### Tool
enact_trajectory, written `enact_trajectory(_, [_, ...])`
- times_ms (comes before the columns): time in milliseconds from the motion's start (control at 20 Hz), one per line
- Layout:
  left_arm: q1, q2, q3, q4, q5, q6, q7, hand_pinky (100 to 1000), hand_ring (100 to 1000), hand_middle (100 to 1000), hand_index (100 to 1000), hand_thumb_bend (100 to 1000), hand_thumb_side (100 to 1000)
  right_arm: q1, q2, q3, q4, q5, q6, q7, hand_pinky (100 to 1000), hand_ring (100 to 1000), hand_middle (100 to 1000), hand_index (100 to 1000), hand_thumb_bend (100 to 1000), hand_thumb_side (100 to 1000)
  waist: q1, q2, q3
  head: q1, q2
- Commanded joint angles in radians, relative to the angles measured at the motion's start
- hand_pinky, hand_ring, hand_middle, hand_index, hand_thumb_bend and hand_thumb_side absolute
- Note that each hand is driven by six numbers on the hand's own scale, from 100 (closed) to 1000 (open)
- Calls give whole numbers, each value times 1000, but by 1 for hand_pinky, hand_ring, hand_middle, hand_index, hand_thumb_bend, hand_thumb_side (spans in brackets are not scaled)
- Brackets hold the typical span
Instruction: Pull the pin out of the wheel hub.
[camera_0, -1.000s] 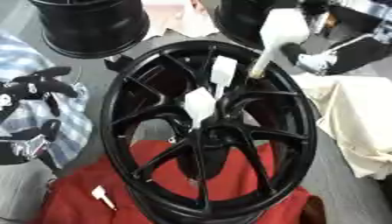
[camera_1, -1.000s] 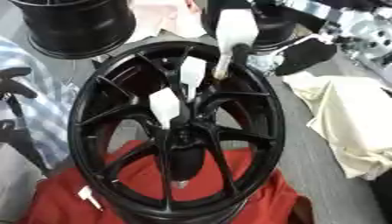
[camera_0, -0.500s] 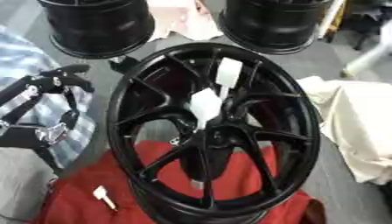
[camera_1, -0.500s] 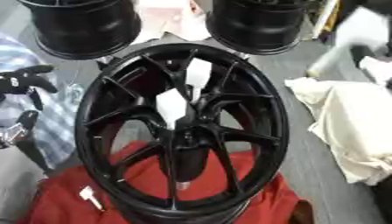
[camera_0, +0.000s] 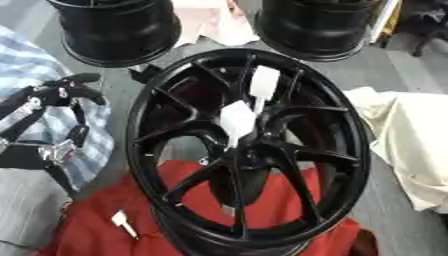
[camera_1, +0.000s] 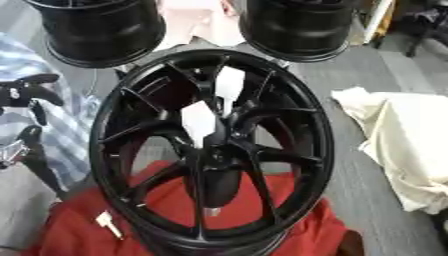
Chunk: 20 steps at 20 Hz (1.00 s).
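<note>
- Cloth, red (camera_0: 96, 232), lies nearest me under the lower rim of the wheel; a small white piece (camera_0: 122, 223) rests on it, just left of the rim.
- Wheel hub (camera_0: 248, 150), black and multi-spoked, stands tilted in the middle of the view, its lower edge on the red cloth.
- Hub centre: dark, with what looks like a thick black cylinder below it behind the lower spokes. I cannot tell whether it is seated in the hub or only seen through the spokes.
- Two white-headed pins stand in the hub: one (camera_0: 236, 119) just above the centre, one (camera_0: 264, 81) higher, toward the upper rim.
- My left hand (camera_0: 54, 100) shows at the left edge over a blue checked cloth (camera_0: 26, 62), well apart from the hub's centre. Fingers curled, nothing in them.
- My right hand shows in neither view.
- Cream cloth (camera_0: 411, 140) lies crumpled on the grey floor to the right of the wheel.
- Far edge: two more black wheels, one upper left (camera_0: 118, 30), one upper right (camera_0: 319, 25). Their open barrels look dark; I cannot tell if anything is inside.
</note>
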Motion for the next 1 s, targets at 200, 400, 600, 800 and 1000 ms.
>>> enact_trajectory(200, [6,18,26,-5,-6,-347,-348,482,1000,706,860,100,400,-55,137,17,-1,-67,86,-240,787,881,1000,948,597,462,10,-15,-1,-2,-1])
enact_trajectory(400, [10,16,27,-4,-5,-347,-348,483,1000,706,860,100,400,-87,147,49,32,-73,67,-283,778,868,989,939,580,462,15,-20,4,-6,-1])
enact_trajectory(600, [9,13,25,-2,-5,-347,-348,483,1000,706,860,100,402,-105,134,78,19,-55,50,-255,757,840,951,925,513,449,15,-21,10,-6,-1])
enact_trajectory(800, [10,7,19,1,-11,-347,-348,483,1000,706,860,100,407,-126,112,109,-10,-27,32,-195,750,831,943,926,494,454,16,-22,15,-2,-1])
enact_trajectory(1000, [8,5,17,0,-10,-347,-348,482,1000,706,859,100,405,-148,88,137,-12,-5,-37,-154,747,822,932,927,465,453,17,-21,20,0,-1])
